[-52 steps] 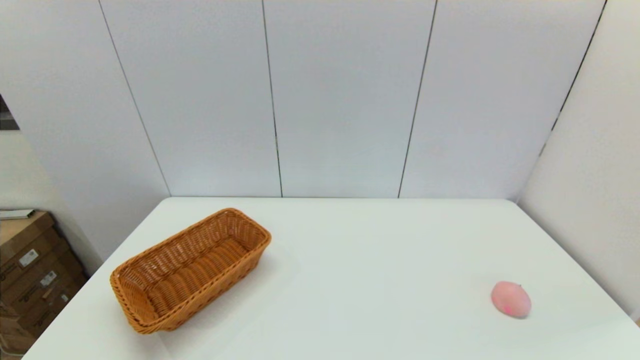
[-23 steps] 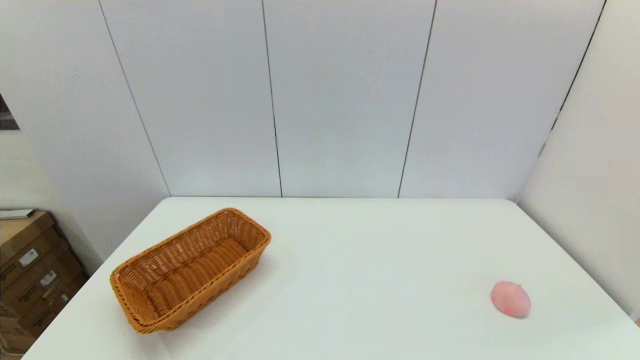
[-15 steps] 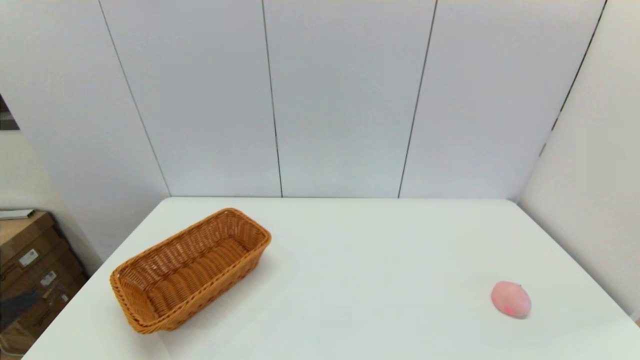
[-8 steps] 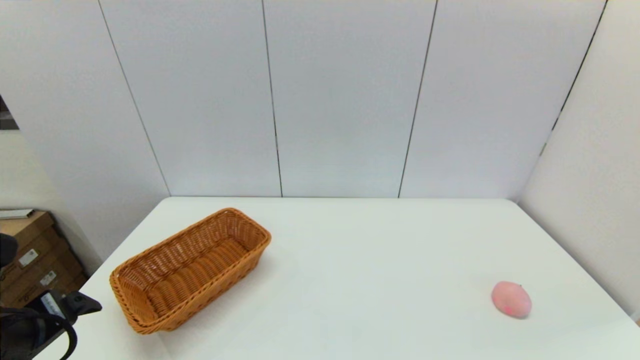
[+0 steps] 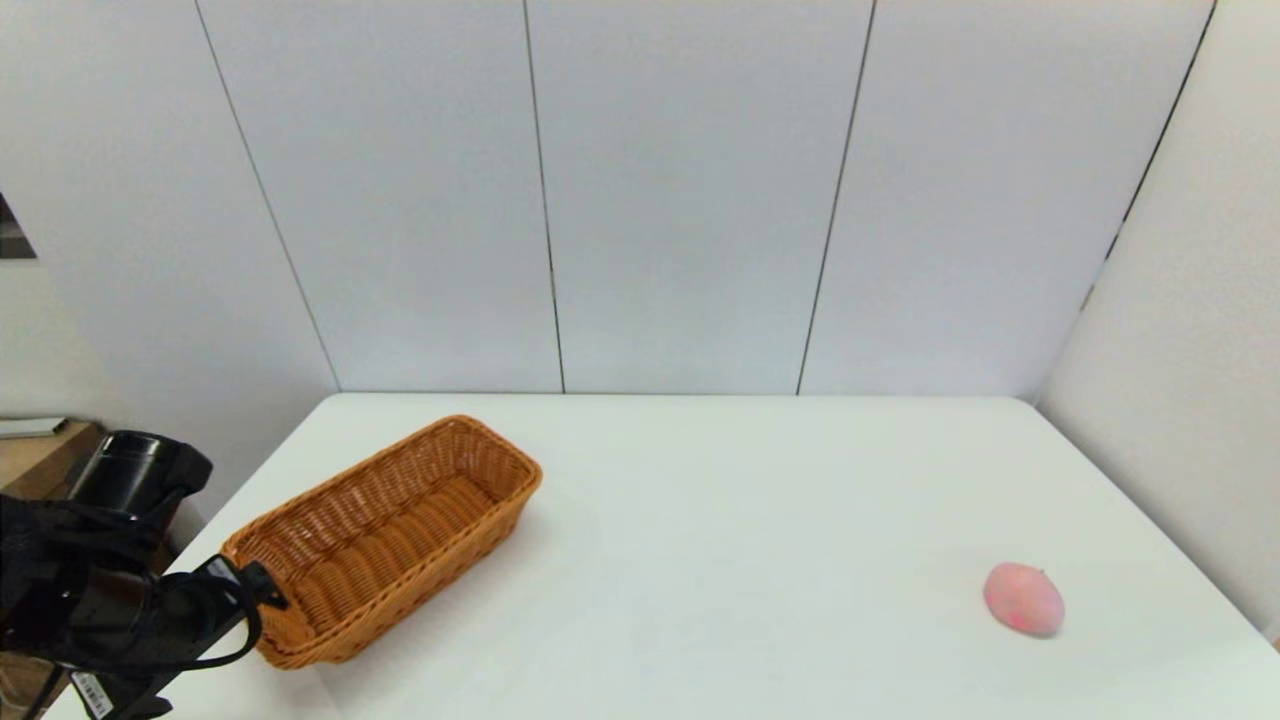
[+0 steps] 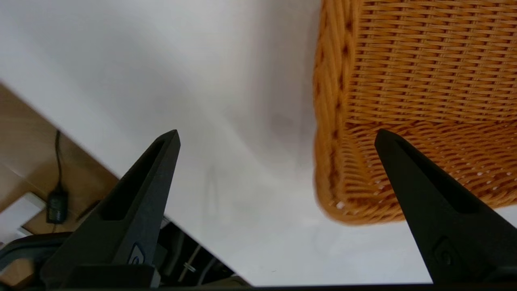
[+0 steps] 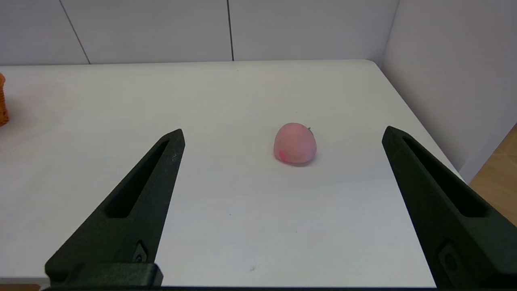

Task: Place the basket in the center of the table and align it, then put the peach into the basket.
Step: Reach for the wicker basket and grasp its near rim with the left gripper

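Note:
The orange-brown woven basket (image 5: 380, 540) lies diagonally on the left part of the white table (image 5: 720, 500). My left gripper (image 5: 258, 592) is at the basket's near left end. In the left wrist view the left gripper (image 6: 276, 135) is open, one finger over the inside of the basket (image 6: 420, 81) and the other outside over the table top, so the end wall lies between them, untouched. The pale pink peach (image 5: 1022, 598) sits alone near the table's right edge. The right gripper (image 7: 283, 132) is open and hangs short of the peach (image 7: 295, 143), apart from it.
Grey wall panels (image 5: 680, 200) close off the back and right of the table. Brown boxes (image 5: 40, 462) stand off the table's left edge, behind my left arm. The table's left edge (image 6: 121, 161) runs close under the left gripper, with floor and a cable beyond.
My left arm has come up into the head view from the lower left and reached the basket's near end. Basket and peach have not moved.

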{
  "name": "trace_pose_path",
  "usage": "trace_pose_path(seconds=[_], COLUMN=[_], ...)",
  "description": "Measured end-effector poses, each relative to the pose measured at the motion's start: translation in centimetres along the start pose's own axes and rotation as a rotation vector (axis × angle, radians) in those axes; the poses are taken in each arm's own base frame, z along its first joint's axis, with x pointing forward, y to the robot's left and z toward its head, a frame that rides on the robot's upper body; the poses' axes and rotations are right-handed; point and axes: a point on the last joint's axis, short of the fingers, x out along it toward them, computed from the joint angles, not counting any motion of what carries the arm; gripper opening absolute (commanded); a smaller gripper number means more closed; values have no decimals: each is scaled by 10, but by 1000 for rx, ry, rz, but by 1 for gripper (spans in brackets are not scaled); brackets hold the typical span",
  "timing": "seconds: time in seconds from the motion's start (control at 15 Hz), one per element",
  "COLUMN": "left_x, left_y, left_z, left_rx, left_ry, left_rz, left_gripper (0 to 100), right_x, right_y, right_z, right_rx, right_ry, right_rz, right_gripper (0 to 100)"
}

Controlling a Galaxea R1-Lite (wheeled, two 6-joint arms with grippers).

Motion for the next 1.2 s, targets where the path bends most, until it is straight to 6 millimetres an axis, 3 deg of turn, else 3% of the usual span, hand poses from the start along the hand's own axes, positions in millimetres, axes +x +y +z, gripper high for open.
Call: trace_pose_path(seconds=[0.33,0.73,0.8,1.2], left_x=[29,60,64,77], left_y=[-22,-30,-30,-30], left_z=[15,20,20,22], left_rx=[-30,-47,-48,-53], left_ry=[2,2,5,2], left_rz=[-30,-23,-19,-10], left_gripper=[100,100,0,0], right_x=[0,0,0,0], right_y=[0,0,0,0], right_z=[0,0,0,0], right_rx=[0,0,0,-1], right_ry=[0,0,0,0], right_rz=[0,0,0,0], right_gripper=[100,100,100,100])
